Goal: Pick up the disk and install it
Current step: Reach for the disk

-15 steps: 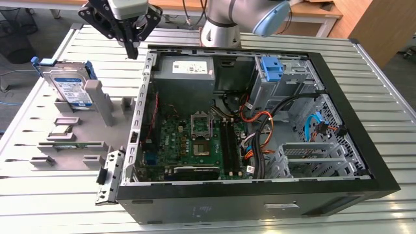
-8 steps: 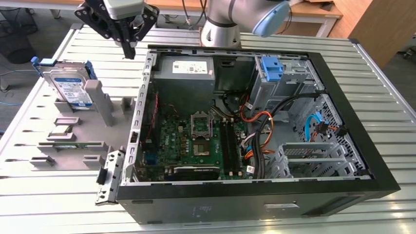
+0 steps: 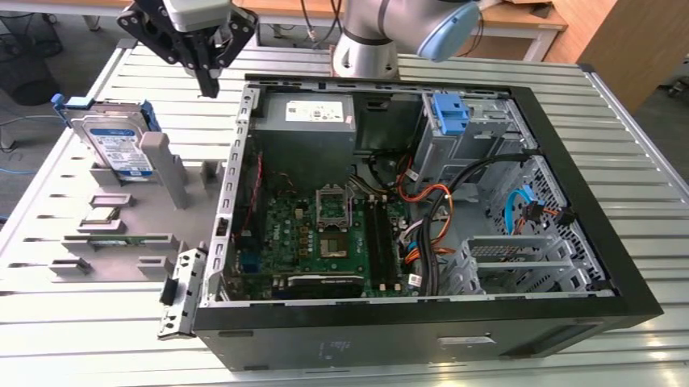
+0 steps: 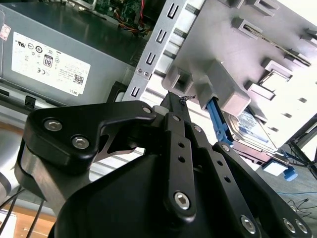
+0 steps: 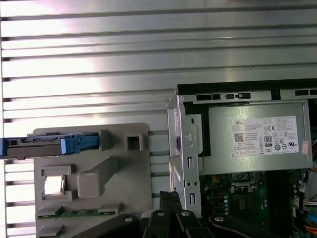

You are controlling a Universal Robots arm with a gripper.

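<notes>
The approach for the pick seems in hand; the tool (image 3: 206, 82), fingers pressed together and empty, hangs apart from the disk (image 3: 114, 143), which stands on edge in a grey holder (image 3: 161, 173) on the table (image 3: 64, 339); grasping would need the fingers spread and lined up over it.

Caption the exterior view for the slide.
Shut gripper hovers between the grey fixture and the open computer case; the disk stands on edge in the fixture, untouched.
</notes>
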